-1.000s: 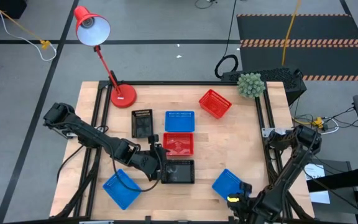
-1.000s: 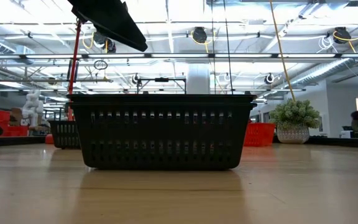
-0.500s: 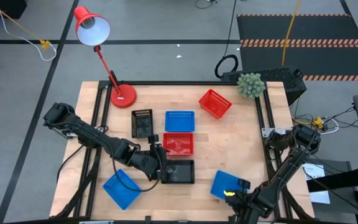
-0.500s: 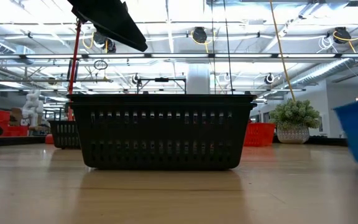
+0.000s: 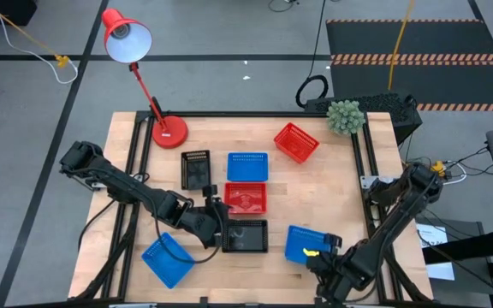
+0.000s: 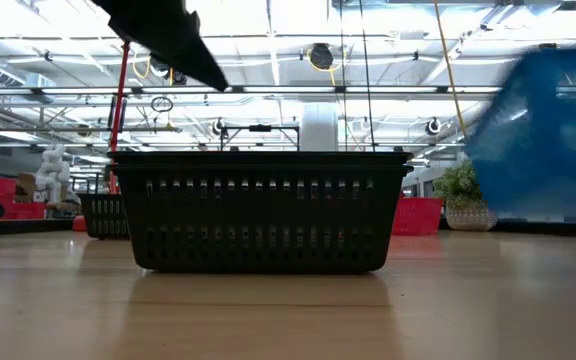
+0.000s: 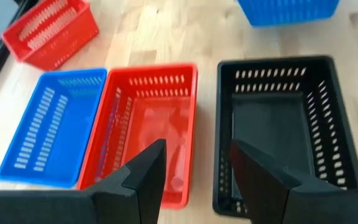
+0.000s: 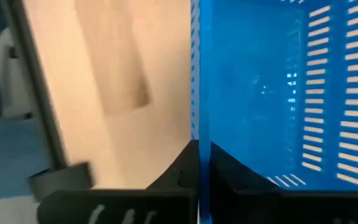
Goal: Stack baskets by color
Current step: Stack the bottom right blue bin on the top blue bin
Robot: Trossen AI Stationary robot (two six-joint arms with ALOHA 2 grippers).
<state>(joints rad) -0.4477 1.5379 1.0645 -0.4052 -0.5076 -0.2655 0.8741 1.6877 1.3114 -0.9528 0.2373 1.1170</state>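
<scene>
A blue basket (image 5: 305, 243) is gripped by its wall in the closed right hand (image 5: 317, 254), raised off the table (image 5: 332, 184) near its front right; the left hand (image 5: 218, 224) is held open over the black basket (image 5: 245, 236), beside the red basket (image 5: 246, 198).

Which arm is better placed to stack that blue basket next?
The right. Its gripper is already clamped on the blue basket's wall and has it off the table. The left gripper hangs open between the red basket and the black basket.
</scene>
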